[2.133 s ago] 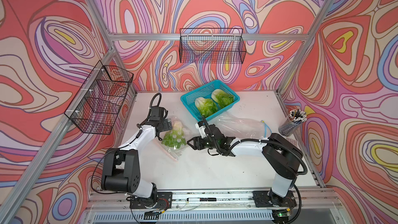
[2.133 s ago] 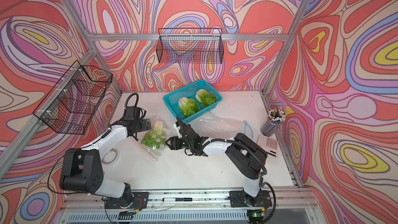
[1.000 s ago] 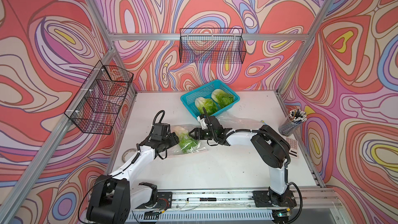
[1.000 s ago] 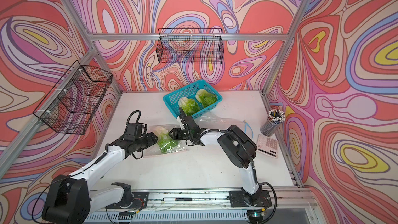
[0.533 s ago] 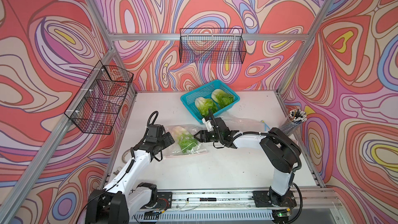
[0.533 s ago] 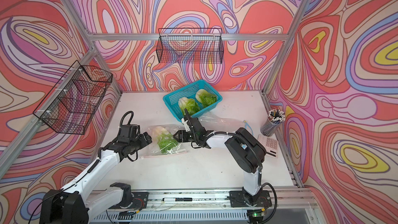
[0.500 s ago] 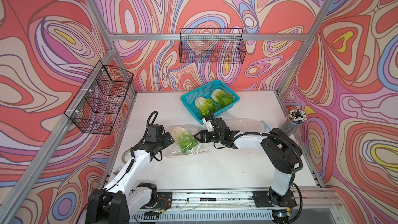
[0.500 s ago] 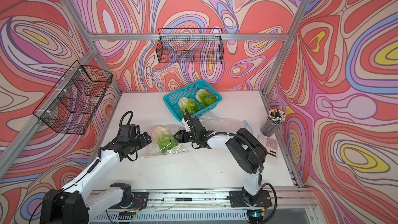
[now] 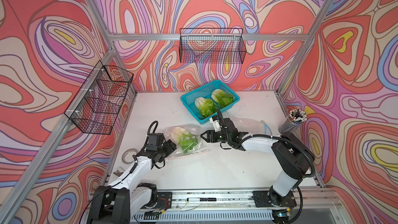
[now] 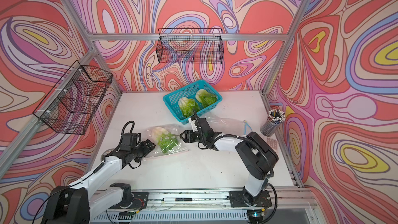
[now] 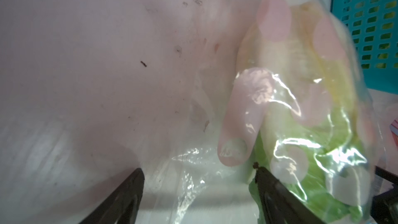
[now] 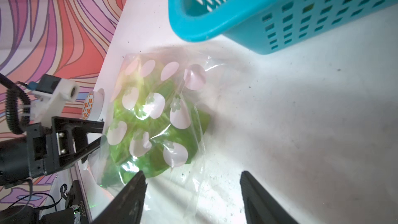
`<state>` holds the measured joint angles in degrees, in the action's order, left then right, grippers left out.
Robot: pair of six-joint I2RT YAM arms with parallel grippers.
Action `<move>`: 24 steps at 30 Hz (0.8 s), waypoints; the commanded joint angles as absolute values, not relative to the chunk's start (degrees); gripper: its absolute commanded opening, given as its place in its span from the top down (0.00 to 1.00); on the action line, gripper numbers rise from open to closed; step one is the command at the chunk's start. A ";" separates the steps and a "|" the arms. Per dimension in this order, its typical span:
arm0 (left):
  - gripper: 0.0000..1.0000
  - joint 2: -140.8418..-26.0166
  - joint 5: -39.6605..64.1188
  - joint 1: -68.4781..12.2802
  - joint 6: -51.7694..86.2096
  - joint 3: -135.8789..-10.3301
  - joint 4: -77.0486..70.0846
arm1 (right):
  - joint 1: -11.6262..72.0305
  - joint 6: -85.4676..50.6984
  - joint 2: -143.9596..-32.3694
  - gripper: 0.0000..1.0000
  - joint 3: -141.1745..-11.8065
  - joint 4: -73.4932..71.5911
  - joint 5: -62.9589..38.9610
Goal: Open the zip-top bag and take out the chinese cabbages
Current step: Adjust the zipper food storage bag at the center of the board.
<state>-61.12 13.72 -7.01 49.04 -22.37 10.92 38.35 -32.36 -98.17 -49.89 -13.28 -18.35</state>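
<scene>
Film of the zip-top bag (image 9: 195, 147) looks thin, crinkly and slippery; the cabbage (image 9: 183, 141) inside seems light, leafy and easily bruised, best taken by its firm whitish base. Left gripper (image 9: 171, 145), jaws wide, sits at the bag's eight o'clock; right gripper (image 9: 203, 135), less wide, at three. Two more cabbages (image 9: 205, 106) lie in the perforated blue basket (image 9: 193, 94) at twelve o'clock.

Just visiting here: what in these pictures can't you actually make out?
Zip-top bag: open or sealed? Too small in both top views; glare blurs it in the wrist views.
Left gripper: touching the bag's film? Right wrist view, clear plastic hides contact.
Second clear bag: partly behind the right arm in both top views.
Pens in the cup: too small to count.
</scene>
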 commanded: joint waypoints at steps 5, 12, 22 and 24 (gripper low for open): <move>0.24 -53.73 15.49 -9.56 60.02 -17.11 2.46 | 37.14 -31.38 -94.16 0.27 -46.97 -13.17 -16.80; 0.30 -50.32 11.92 -14.46 63.61 -15.41 1.85 | 37.03 -31.56 -90.60 0.27 -44.81 -11.87 -15.48; 0.49 -51.23 13.58 -14.93 64.47 -15.68 -1.45 | 37.31 -24.79 -84.84 0.30 -41.29 -14.08 -15.07; 0.49 -51.33 13.60 -14.91 64.78 -15.93 -1.63 | 38.57 -19.24 -83.73 0.31 -41.21 -13.61 -13.15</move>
